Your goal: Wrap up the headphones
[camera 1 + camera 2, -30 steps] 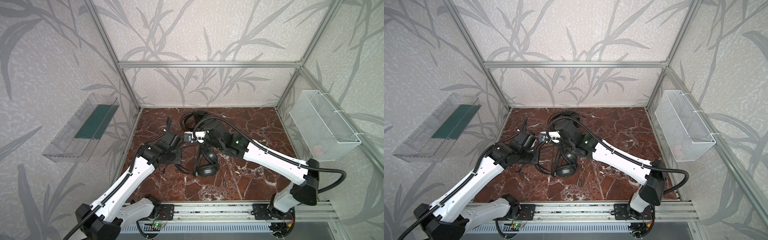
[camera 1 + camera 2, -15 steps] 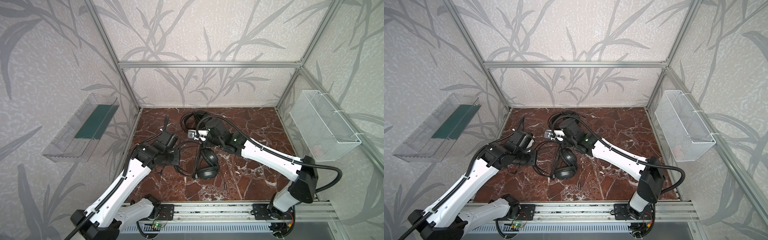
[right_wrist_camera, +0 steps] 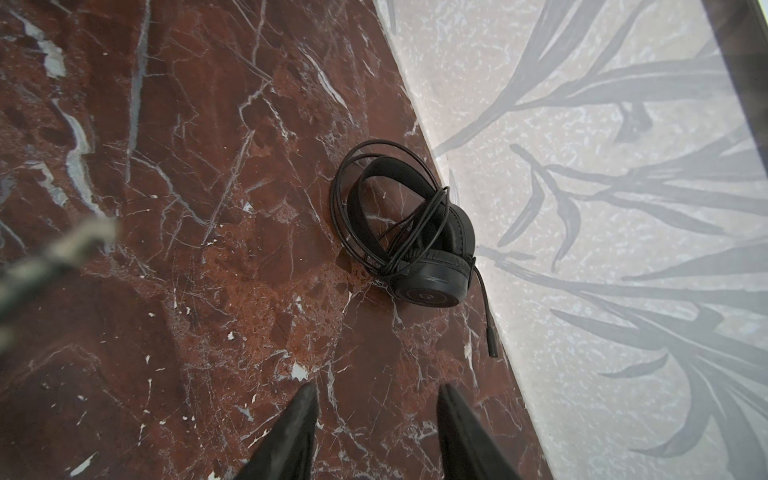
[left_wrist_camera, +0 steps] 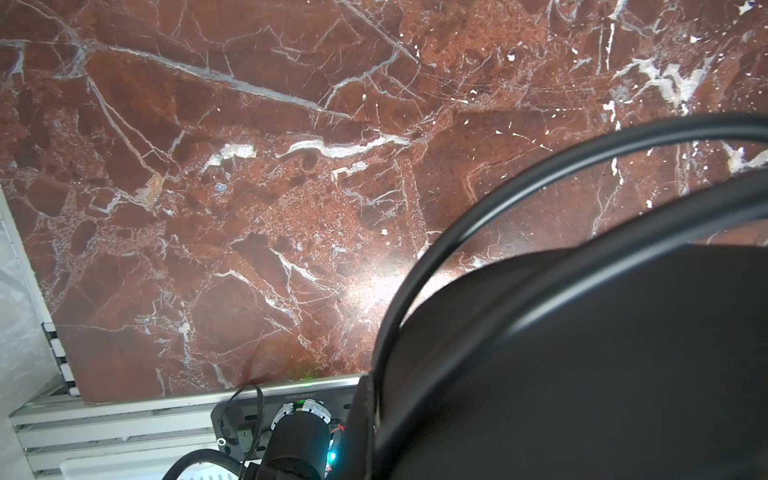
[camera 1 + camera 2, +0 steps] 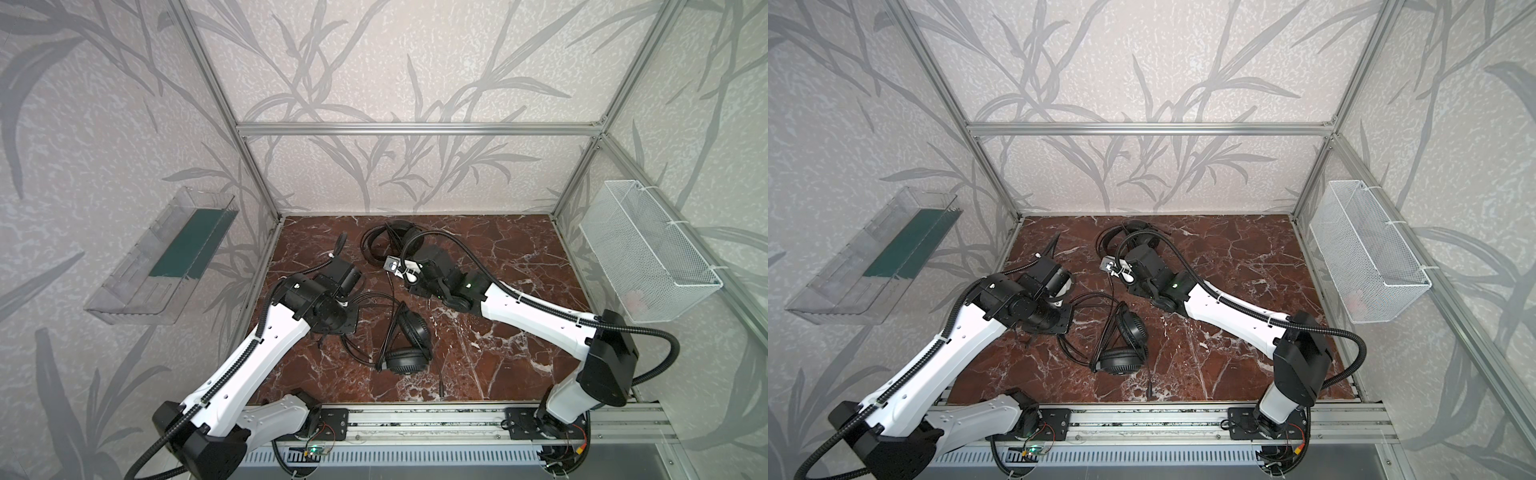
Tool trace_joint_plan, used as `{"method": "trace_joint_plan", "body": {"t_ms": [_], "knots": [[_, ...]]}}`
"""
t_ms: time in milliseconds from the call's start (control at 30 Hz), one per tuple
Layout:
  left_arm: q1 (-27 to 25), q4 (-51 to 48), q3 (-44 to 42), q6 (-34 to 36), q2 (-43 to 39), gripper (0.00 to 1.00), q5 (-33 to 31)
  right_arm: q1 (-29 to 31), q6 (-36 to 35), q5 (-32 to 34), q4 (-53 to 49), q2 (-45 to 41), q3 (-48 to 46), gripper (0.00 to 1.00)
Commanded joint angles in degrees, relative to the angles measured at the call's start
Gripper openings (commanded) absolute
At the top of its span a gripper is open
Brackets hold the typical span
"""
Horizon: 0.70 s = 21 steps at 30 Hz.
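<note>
loose headphones (image 5: 405, 345) (image 5: 1121, 345): centre of frame in both top views, held unwrapped off surface (image 5: 519, 241) by left gripper. wound headphones (image 3: 409, 241): upper centre, by back wall (image 5: 415, 187). right fingers (image 3: 299, 432): spread, empty, near them. left fingers: hidden under left arm (image 5: 270, 345), pressed together.

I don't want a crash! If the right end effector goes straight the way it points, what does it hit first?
Probably the wrapped headset by the back wall: the right end effector, open, points toward it with nothing between, though depth is unclear.

Black headphones (image 5: 405, 345), red-brown marble tabletop (image 5: 519, 253) veined white, pale walls (image 5: 395, 62) with grey leaf pattern, white mesh basket (image 5: 648, 257)
</note>
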Motion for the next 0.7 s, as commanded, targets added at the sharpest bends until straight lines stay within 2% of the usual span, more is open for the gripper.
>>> {"method": "trace_joint_plan", "body": {"t_ms": [0,133,200,233,267,400,667], "knots": [[0.8,-0.8,2.3,-0.1,0.3,0.0,0.2,0.3,4.7,6.3,2.0,-1.5,-1.2,0.52],[1.9,-0.8,2.1,0.2,1.1,0.0,-0.3,0.4,8.2,11.1,6.2,-4.2,-4.0,0.64],[2.4,-0.7,1.8,0.3,1.7,0.0,-0.5,0.2,9.7,12.6,8.7,-6.7,-5.4,0.78],[2.6,-0.5,1.7,0.2,1.9,0.0,-0.6,0.2,10.6,12.9,9.3,-8.1,-5.8,0.91],[2.8,-0.4,1.7,-0.1,2.1,0.0,-0.8,0.3,11.5,13.5,9.7,-9.5,-6.0,0.99],[3.7,0.6,1.4,-0.6,3.1,0.0,-1.2,0.3,16.5,14.8,8.4,-15.8,-6.2,0.99],[4.6,5.4,1.3,-2.3,8.9,0.0,-4.6,0.2,23.2,11.9,8.3,-26.8,-12.7,0.99]]}}
